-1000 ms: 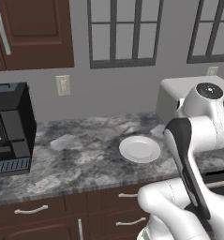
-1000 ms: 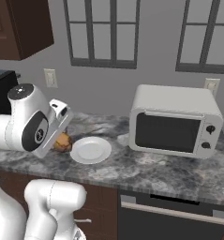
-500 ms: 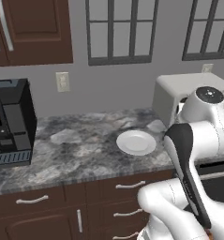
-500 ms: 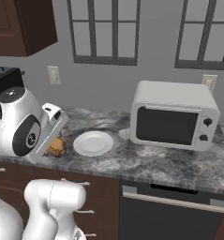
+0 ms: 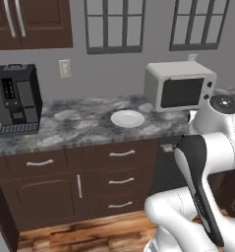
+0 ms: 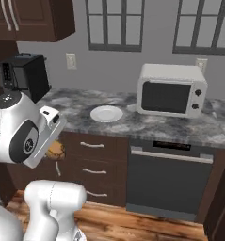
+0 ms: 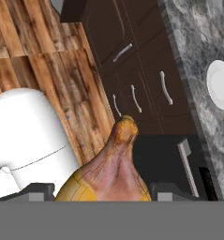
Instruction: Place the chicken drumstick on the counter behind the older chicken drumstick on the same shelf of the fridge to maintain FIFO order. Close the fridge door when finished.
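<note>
Between the tool (image 7: pixel 101 193) fingers, a chicken drumstick (image 7: pixel 111 171) is gripped; beyond it, counter (image 7: pixel 197 61) with white plate (image 7: pixel 220 84).

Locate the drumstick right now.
The chicken drumstick is off the counter, held between the fingers in the hand view with its bone end pointing toward the dark cabinets; in the right base view it peeks out beside the arm, below counter height.

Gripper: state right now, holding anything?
Gripper: shut on the chicken drumstick, carried away from the counter.
</note>
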Controlling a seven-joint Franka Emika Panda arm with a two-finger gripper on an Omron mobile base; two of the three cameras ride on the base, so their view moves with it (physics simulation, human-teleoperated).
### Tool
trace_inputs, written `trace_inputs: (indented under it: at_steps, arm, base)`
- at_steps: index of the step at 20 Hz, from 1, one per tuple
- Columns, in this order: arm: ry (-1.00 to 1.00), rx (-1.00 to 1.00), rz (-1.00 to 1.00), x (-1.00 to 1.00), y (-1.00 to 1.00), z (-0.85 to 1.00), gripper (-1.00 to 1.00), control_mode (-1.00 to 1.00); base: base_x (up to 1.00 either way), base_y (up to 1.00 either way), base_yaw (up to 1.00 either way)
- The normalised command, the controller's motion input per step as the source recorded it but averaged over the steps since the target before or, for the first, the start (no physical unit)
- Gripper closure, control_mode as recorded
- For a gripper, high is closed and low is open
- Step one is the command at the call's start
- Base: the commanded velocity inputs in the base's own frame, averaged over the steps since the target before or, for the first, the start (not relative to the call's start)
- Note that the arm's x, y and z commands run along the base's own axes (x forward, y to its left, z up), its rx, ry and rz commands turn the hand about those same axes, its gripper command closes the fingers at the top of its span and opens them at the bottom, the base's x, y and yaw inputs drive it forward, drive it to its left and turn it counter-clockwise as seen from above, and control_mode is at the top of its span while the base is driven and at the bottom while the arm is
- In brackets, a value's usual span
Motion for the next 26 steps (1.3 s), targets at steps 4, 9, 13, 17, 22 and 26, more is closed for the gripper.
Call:
trace_inputs:
  at_steps: [4, 9, 13, 17, 22, 26]
  arm:
    - [0.0, 0.0, 0.0, 0.0, 0.0, 0.0, 1.0, 1.0]
    - [0.0, 0.0, 0.0, 0.0, 0.0, 0.0, 1.0, 1.0]
    - [0.0, 0.0, 0.0, 0.0, 0.0, 0.0, 1.0, 1.0]
    - [0.0, 0.0, 0.0, 0.0, 0.0, 0.0, 1.0, 1.0]
    - [0.0, 0.0, 0.0, 0.0, 0.0, 0.0, 1.0, 1.0]
    - [0.0, 0.0, 0.0, 0.0, 0.0, 0.0, 1.0, 1.0]
  base:
    - [-1.0, 0.26, 0.0]
    - [-1.0, 0.56, 0.04]
    - [-0.83, 0.95, 0.25]
    - [-0.71, 1.0, 0.45]
    - [-0.63, 0.97, 0.55]
    - [-0.62, 0.92, 0.55]
